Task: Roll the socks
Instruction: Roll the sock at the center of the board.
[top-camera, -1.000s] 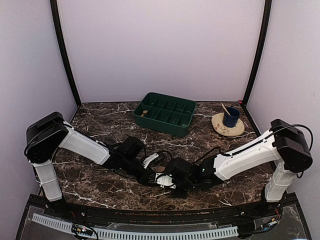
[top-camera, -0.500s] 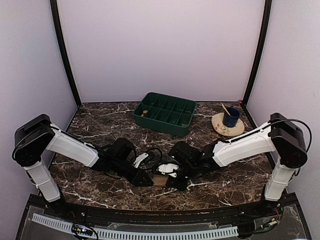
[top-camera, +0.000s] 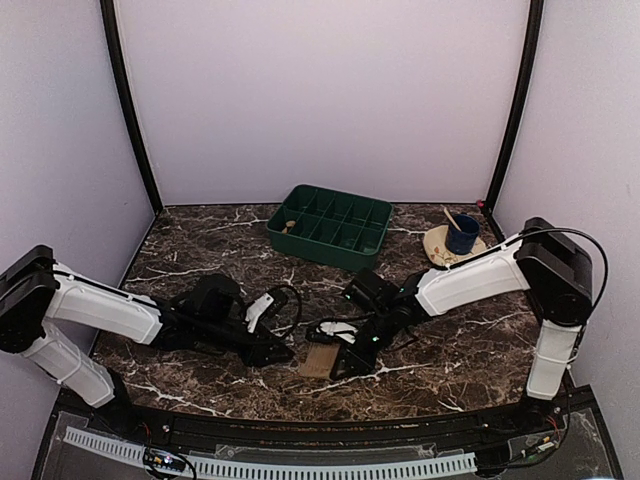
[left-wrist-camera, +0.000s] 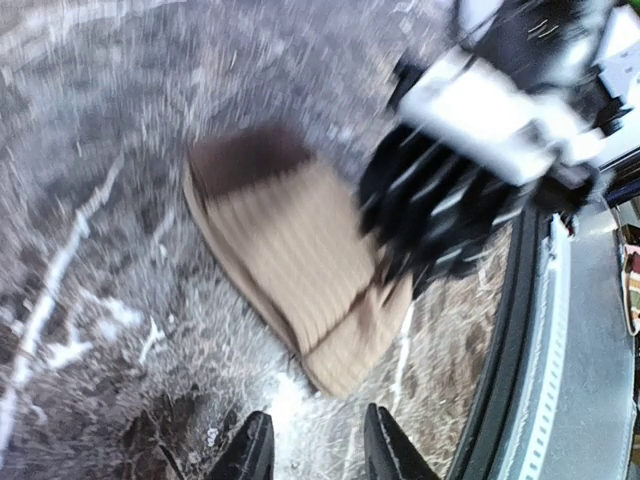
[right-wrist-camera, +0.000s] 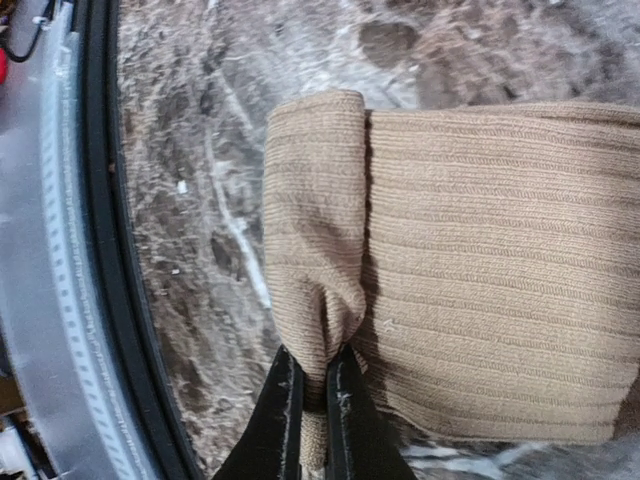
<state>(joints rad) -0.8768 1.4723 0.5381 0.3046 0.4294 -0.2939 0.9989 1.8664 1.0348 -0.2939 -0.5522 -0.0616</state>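
Note:
A tan ribbed sock (top-camera: 318, 360) lies flat on the marble near the table's front edge. In the right wrist view this sock (right-wrist-camera: 480, 280) has its near end folded over into a thick roll (right-wrist-camera: 312, 220). My right gripper (right-wrist-camera: 313, 405) is shut on that folded end. In the left wrist view the sock (left-wrist-camera: 300, 250) is blurred, and a dark brown patch (left-wrist-camera: 248, 155) shows at its far end; I cannot tell whether that is a second sock. My left gripper (left-wrist-camera: 318, 455) stands open just short of the sock, nothing between its fingers. The right gripper (left-wrist-camera: 450, 200) sits on the sock's right side.
A green compartment tray (top-camera: 330, 228) stands at the back centre. A tan plate (top-camera: 445, 258) bearing a blue cup (top-camera: 462, 234) is at the back right. The table's black front rail (right-wrist-camera: 100, 250) runs close beside the sock.
My left gripper has opened, let go of the sock and drawn back to the left. The right wrist has turned near the front edge, still pinching the folded end.

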